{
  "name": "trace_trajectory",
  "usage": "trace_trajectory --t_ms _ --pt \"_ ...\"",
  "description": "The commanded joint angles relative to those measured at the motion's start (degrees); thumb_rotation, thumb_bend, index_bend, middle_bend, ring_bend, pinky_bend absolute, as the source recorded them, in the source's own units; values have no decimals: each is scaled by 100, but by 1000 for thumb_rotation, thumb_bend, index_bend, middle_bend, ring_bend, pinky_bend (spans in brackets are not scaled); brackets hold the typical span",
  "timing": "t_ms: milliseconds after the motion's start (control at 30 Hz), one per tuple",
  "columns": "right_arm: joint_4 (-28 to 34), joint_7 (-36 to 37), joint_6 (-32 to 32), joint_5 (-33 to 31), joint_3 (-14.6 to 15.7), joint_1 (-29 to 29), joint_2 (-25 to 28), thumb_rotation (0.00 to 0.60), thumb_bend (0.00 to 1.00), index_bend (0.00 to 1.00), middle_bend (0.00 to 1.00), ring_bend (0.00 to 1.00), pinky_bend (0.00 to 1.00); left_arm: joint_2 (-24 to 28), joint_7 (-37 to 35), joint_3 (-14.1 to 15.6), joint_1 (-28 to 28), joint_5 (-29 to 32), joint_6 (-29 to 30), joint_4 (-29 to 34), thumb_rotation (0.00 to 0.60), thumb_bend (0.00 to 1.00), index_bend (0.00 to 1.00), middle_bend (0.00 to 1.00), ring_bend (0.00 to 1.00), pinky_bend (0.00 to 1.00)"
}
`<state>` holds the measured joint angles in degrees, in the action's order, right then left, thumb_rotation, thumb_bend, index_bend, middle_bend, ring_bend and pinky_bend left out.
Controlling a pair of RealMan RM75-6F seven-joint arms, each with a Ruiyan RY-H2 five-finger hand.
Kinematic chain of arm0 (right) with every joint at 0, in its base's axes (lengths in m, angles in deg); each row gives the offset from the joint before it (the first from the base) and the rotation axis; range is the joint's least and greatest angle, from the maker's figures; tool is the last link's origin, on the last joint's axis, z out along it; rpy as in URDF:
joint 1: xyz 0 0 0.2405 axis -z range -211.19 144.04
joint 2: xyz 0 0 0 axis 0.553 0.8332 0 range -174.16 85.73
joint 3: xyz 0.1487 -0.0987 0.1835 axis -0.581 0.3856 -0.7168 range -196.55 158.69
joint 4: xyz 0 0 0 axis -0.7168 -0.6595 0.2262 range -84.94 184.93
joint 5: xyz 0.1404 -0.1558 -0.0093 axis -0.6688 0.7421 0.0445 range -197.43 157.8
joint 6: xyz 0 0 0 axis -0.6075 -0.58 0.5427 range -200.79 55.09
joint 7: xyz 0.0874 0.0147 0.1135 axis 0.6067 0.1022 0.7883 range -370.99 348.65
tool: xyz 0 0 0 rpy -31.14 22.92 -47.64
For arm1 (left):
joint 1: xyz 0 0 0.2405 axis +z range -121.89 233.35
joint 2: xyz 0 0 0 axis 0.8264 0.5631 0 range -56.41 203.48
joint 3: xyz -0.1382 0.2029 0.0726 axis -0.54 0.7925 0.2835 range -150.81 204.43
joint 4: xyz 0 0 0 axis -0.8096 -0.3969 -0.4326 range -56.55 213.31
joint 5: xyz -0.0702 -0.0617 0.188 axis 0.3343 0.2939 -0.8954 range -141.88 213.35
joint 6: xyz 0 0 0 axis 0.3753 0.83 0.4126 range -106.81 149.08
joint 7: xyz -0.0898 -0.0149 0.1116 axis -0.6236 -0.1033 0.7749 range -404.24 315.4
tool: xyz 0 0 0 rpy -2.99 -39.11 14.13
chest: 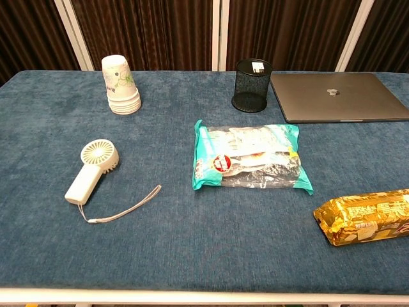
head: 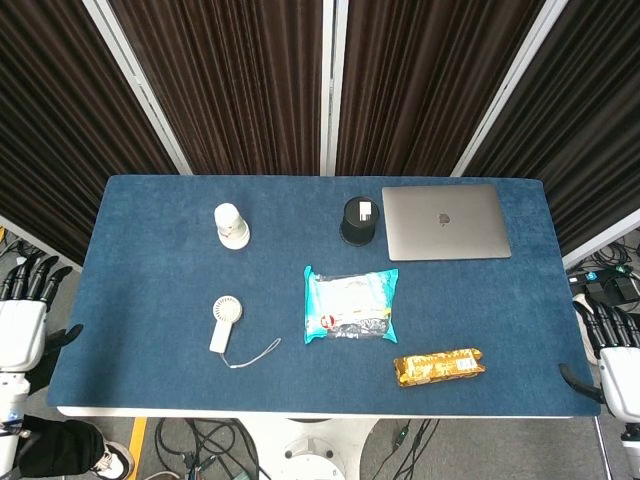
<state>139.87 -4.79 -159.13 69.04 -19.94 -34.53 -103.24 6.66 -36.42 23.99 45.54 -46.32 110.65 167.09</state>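
My left hand hangs off the table's left edge in the head view, fingers spread, holding nothing. Off the right edge my right hand is likewise empty with fingers apart. Neither hand shows in the chest view. A small white handheld fan with a wrist cord lies on the blue table at the left front, nearest the left hand. A teal snack bag lies in the middle. A gold biscuit pack lies at the right front.
A stack of paper cups stands at the back left. A black mesh pen holder stands beside a shut grey laptop at the back right. Dark curtains hang behind.
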Motion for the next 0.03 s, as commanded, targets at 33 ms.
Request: trace_trajectory --t_ms 33 --pt "-6 2 -11 -8 -9 2 1 600 160 0 0 0 0 -6 -60 -23 -1 -19 -51 -11 600 0 174 88 3 119"
